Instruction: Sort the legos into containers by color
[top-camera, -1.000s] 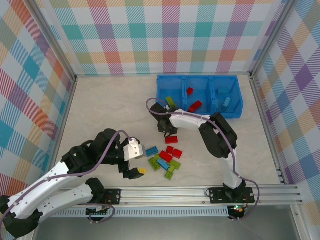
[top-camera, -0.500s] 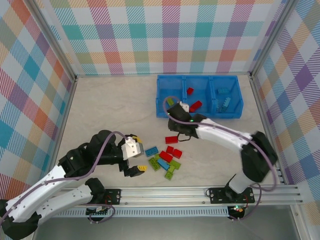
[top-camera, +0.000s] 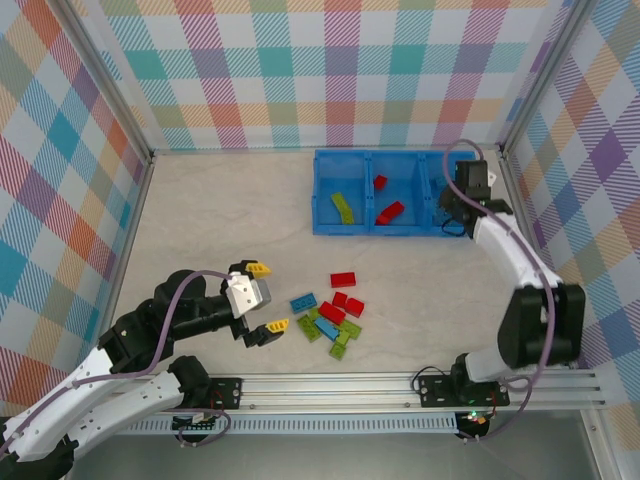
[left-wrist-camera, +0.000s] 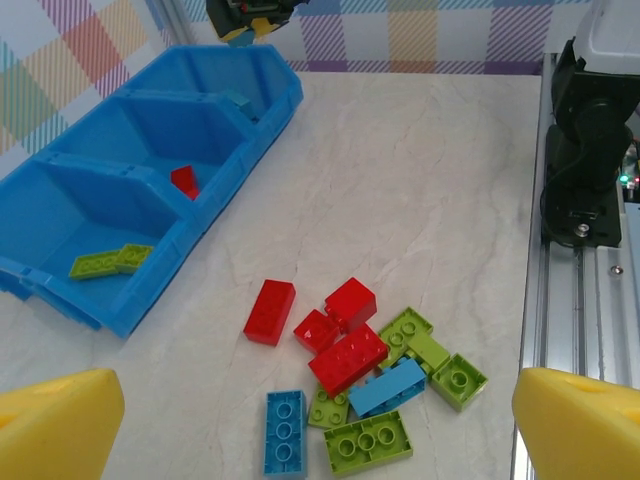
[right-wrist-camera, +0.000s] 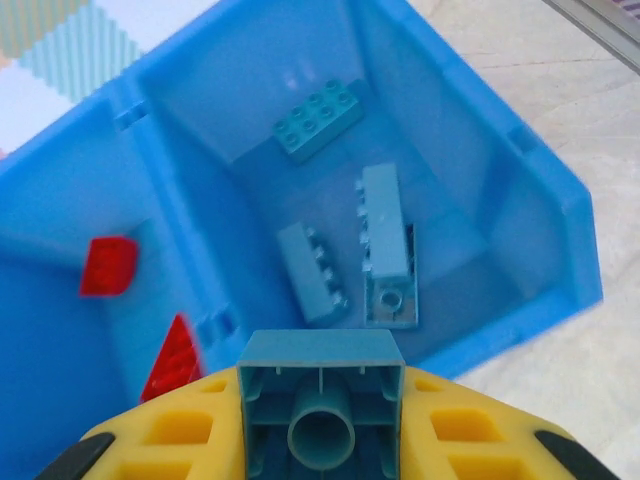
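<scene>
Though pale itself, tabletop amid plaid walls.

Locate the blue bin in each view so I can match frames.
Top external: blue bin upper right of centre.
Left wrist: blue bin upper left, running diagonally.
Right wrist: blue bin under the right hand and its blue brick.
Shared landmark: red bricks in its middle compartment.

Right gripper over bin's right compartment.
</scene>
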